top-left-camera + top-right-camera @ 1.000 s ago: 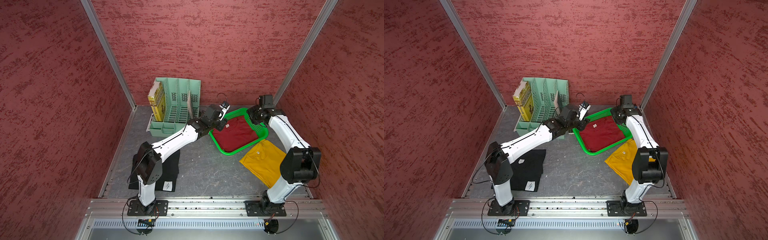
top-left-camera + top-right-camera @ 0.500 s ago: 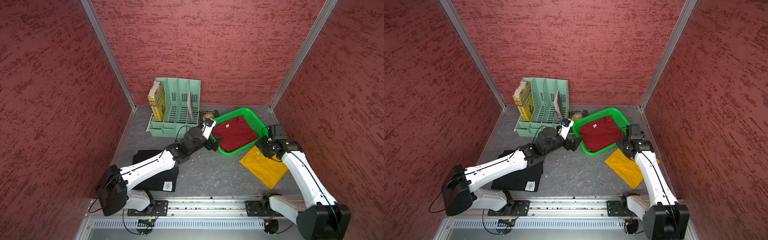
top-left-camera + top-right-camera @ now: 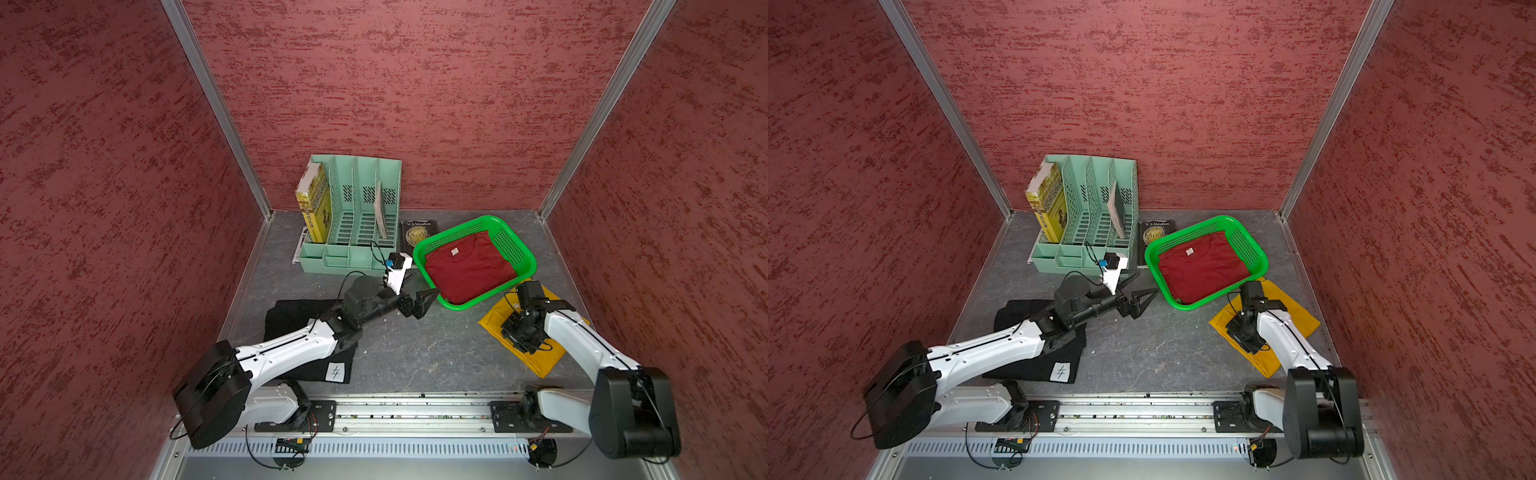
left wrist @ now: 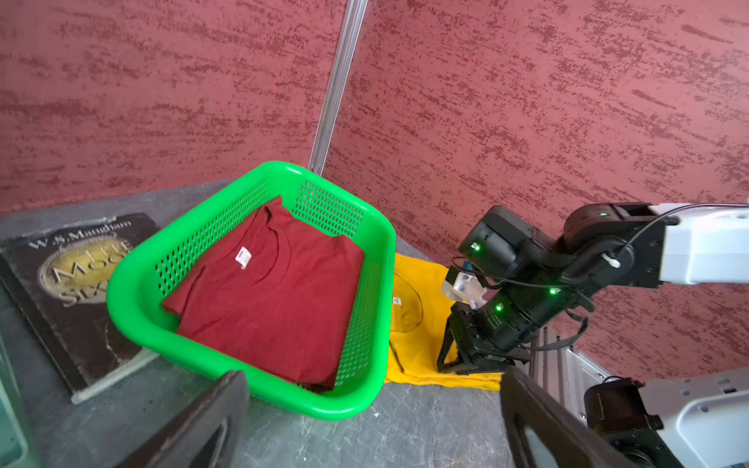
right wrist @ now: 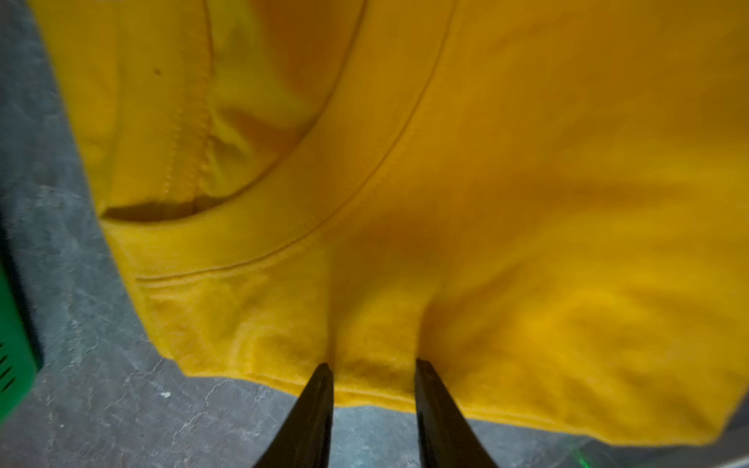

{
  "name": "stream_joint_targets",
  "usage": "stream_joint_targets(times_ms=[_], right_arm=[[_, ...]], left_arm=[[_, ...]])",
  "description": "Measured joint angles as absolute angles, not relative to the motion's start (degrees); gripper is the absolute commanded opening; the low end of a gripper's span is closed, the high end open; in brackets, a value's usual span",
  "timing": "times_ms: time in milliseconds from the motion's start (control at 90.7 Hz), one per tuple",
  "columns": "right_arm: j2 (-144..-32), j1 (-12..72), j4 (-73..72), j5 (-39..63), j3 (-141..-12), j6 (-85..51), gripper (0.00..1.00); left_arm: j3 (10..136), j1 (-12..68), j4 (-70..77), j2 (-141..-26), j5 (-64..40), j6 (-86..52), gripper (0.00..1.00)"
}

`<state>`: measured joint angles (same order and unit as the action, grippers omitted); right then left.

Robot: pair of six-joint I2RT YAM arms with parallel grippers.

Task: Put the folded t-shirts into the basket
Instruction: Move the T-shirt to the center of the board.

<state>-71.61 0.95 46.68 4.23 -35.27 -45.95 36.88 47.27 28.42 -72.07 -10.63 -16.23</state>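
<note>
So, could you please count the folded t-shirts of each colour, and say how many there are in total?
Dark red folded cloth t-shirt, lying in the bright green perforated plastic basket: 1
Mustard yellow folded cloth t-shirt, on the table beside the basket: 1
Black folded cloth t-shirt with a white patch, on the table: 1
Total: 3

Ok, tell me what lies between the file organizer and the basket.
A black book lies flat between the file organizer and the basket, seen in both top views.
</note>
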Motion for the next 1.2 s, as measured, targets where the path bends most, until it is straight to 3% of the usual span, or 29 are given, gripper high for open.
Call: stream_joint_targets(times_ms=[231, 452, 661, 937, 1201], right_arm=[[-70.87, 4.14, 44.45, 6.76, -33.23, -46.98, 0.26], [-68.10, 13.23, 44.73, 12.51, -31.81, -51.94, 0.23], [-65.67, 18.70, 44.53, 21.10, -33.54, -57.25, 0.28], [-66.11, 18.00, 52.31, 5.17, -44.38, -57.60, 0.26], [-79.83, 18.15, 47.11, 5.91, -39.90, -57.43, 0.20]], left_arm=[[38.57, 50.00, 18.31, -73.28, -10.20, -21.93, 1.00], [38.57, 51.81, 12.99, -77.71, -10.00, -26.39, 1.00], [38.59, 52.10, 8.38, -80.20, -9.13, -28.58, 1.00], [39.27, 52.34, 5.17, -82.35, -8.67, -27.31, 1.00], [40.88, 53.52, 5.61, -87.92, -10.83, -24.38, 0.97]])
